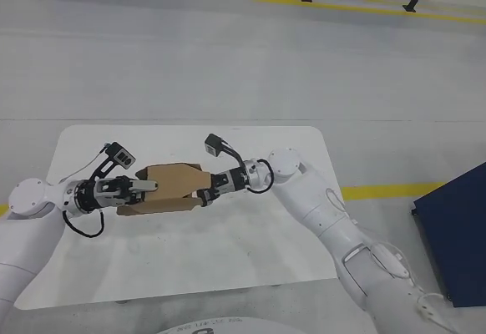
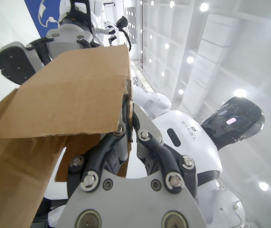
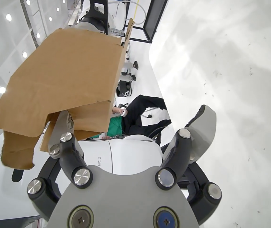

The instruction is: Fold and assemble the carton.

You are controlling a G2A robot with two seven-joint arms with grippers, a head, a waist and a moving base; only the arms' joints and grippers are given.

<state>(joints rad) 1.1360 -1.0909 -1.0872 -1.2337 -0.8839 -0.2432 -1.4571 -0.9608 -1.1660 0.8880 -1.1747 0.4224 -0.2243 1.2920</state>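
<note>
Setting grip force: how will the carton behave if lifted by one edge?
Likely the carton is light: thin board, open, seemingly empty. Probably floppy: unfolded flaps hang loose. The left gripper pinches one edge, so it may sag.

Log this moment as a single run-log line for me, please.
carton: partly opened, over table | left gripper: shut on carton edge | right gripper: open, finger by carton flap

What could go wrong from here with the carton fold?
1. The left gripper pinches the carton alone, at a frayed edge; it might tear or slip.
2. The right gripper is open, with one finger behind the cardboard; pushing could twist the carton out of that pinch.
</note>
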